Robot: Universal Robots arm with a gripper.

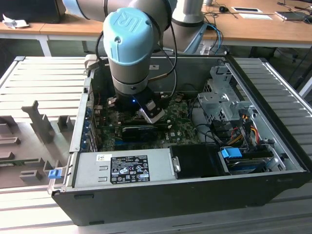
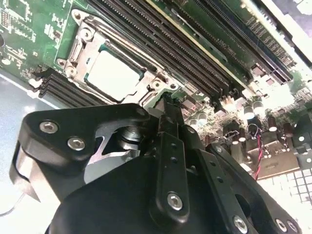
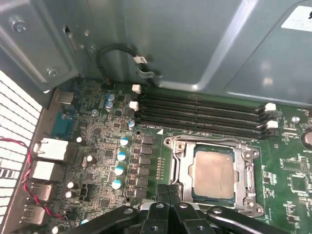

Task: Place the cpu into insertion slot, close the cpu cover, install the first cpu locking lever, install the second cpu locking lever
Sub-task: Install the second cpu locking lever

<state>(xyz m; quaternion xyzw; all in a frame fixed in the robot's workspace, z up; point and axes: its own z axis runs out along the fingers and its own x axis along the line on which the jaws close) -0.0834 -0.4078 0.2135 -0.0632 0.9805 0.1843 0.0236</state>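
Case (image 1: 273,185) open on table, arm (image 1: 130,46) reaching down inside over board (image 3: 292,183). Slot (image 3: 176,148) holds cpu (image 3: 212,174), cover (image 3: 249,181) closed flat around it, in both wrist views. Gripper (image 3: 171,191) just beside slot edge, fingers pressed together, nothing held. Risk, my guess: fingertips slip off thin lever, scrape board parts near slot; lever left unlatched lets cover spring up.
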